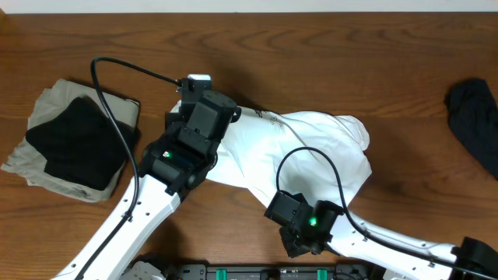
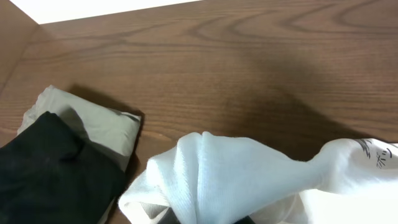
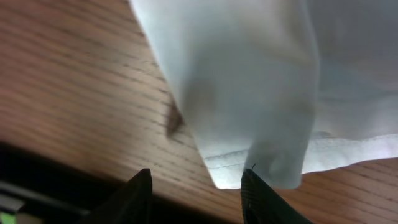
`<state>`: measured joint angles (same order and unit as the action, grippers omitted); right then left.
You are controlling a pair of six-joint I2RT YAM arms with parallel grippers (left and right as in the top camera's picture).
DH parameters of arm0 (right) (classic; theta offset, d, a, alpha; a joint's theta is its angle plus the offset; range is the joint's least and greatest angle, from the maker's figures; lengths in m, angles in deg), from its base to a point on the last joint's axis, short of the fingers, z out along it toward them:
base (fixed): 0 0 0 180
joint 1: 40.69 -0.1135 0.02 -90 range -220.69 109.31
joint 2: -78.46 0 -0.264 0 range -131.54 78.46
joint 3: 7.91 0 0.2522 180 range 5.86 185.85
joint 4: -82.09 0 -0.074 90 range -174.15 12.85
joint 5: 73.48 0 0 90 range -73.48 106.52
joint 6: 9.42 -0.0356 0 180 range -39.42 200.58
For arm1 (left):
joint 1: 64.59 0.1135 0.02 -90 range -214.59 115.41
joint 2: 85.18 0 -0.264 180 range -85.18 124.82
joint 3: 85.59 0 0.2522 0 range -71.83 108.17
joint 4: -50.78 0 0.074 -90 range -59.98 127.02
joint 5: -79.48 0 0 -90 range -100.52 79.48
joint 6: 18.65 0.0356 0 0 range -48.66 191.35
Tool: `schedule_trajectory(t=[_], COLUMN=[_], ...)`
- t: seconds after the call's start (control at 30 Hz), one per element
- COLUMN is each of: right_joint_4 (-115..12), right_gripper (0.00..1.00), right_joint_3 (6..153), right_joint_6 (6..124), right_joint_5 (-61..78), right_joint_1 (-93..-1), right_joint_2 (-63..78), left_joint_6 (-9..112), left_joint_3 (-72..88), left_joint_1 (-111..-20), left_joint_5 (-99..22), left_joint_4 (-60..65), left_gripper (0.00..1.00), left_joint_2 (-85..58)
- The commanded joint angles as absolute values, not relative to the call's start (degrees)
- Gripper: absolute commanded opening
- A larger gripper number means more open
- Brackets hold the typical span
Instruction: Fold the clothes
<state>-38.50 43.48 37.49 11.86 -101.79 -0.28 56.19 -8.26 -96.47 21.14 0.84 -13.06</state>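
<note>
A large wrinkled white garment [image 1: 311, 148] lies bunched in the middle of the table. My left gripper [image 2: 205, 219] is shut on a gathered fold of this white garment [image 2: 236, 174] at its left end; in the overhead view the left arm [image 1: 194, 128] covers the grip. My right gripper [image 3: 199, 186] stands open low over the table near the front edge. Bare wood and a bit of the white garment's hem lie between its fingers. The hemmed corner of the white garment [image 3: 261, 93] hangs just above the right fingertip [image 3: 258, 196]. From overhead, the right gripper [image 1: 289, 211] sits at the garment's near edge.
At the left lies a folded beige garment [image 1: 43, 117] with a black one [image 1: 78, 144] on top, close to the left arm. A dark garment [image 1: 475, 120] is crumpled at the right edge. Cables loop over both arms. The table's front edge [image 3: 74, 168] runs just behind the right fingers.
</note>
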Motion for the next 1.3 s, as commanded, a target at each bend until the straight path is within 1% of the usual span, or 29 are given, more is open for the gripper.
schedule_trajectory(t=[0.0,0.13,0.2,0.47,0.6,0.67,0.73,0.8,0.83,0.87,0.9,1.07,1.13,1.27], right_joint_4=[-38.6,-38.5,-38.0,-38.5,-40.3,-41.0,-41.3,-41.4,-41.4,-41.4,-41.4,-39.5,-35.8,-27.2], right_gripper=[0.45,0.45,0.46,0.52,0.51,0.47,0.39,0.19,0.15,0.07,0.01,0.01,0.01,0.01], right_joint_3=[42.9,42.9,42.9,42.9,42.9,42.9,42.9,42.9,42.9,42.9,42.9,44.1,45.9,52.4], right_joint_6=[34.7,34.6,32.8,32.4,32.2,31.3,31.3,31.3,31.3,31.3,31.3,30.8,28.5,28.3], right_joint_5=[13.8,14.0,15.2,16.0,14.3,14.3,14.1,14.1,14.1,14.1,14.1,16.6,21.1,29.4], right_joint_1=[-102.1,-102.1,-102.1,-102.2,-102.2,-102.2,-102.1,-102.1,-102.1,-102.1,-102.1,-102.0,-101.6,-98.8], right_joint_2=[-1.5,-1.7,-1.7,-3.0,-5.7,-7.0,-7.9,-8.2,-8.2,-8.2,-8.2,-7.4,-5.5,0.8], left_joint_6=[56.3,56.3,56.3,56.3,56.3,56.3,56.3,56.3,56.3,56.3,56.3,56.3,56.3,56.3], left_joint_3=[-7.8,-7.8,-7.8,-7.8,-7.8,-7.8,-7.8,-7.8,-7.8,-7.8,-7.8,-7.8,-7.8,-7.8], left_joint_1=[-96.1,-96.1,-96.2,-96.2,-96.2,-96.2,-96.2,-96.2,-96.2,-96.2,-96.2,-96.2,-96.2,-96.2], left_joint_5=[21.4,21.4,21.4,21.4,21.4,21.4,21.4,21.4,21.4,21.4,21.4,21.4,21.4,21.4], left_joint_4=[0.6,0.6,0.6,0.6,0.2,-0.1,-0.4,-0.4,-0.4,-0.4,-0.4,-0.5,-0.6,-1.2], left_gripper=[0.06,0.06,0.06,0.06,0.06,0.06,0.06,0.06,0.06,0.06,0.06,0.06,0.06,0.06], left_joint_2=[-12.9,-12.9,-12.9,-13.0,-13.0,-13.0,-13.0,-13.0,-13.0,-13.0,-13.0,-13.1,-13.5,-15.3])
